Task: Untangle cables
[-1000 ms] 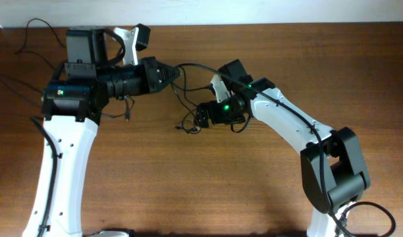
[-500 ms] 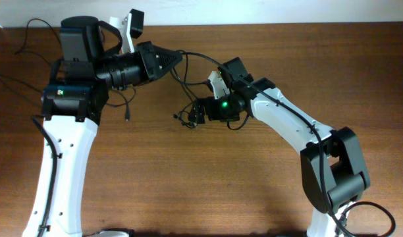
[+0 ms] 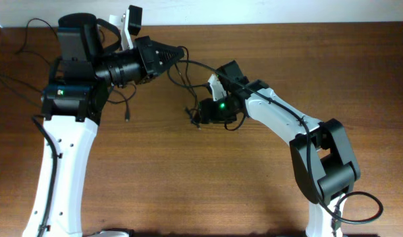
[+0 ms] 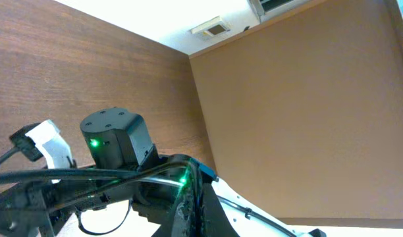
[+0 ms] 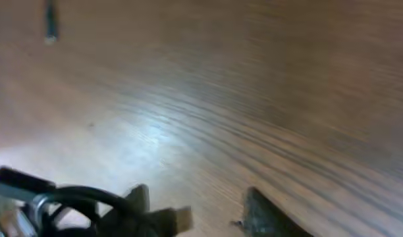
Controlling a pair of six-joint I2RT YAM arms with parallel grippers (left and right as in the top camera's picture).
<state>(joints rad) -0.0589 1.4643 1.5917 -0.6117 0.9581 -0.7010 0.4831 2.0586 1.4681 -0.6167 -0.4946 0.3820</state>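
Right tool (image 3: 201,114) is low over the bench (image 3: 208,191), touching the cable knot (image 3: 191,118) on the knot's right side. In the right wrist view the fingers are spread with nothing across the gap. A cord loop (image 5: 76,196) and a plug end (image 5: 178,218) sit just beside one finger, so it's not pinching anything as far as shown. The knot is small and tight, several thin cords bunched.

A loose strand (image 3: 127,112) lies flat on the bench well left of the knot, apart from it.

Beyond the knot, up and to its left, the left tool (image 3: 180,52) is held above the bench with fingers pressed together. The left wrist view shows thin cords running into the closed tip, so it looks to be pinching one strand. That strand hangs from the tip down toward the knot.

Progress, my read: early to middle. One strand looks free and one seems partly drawn out, but the knot isn't undone. What's left is pulling the bunched cords apart and laying each one separate.
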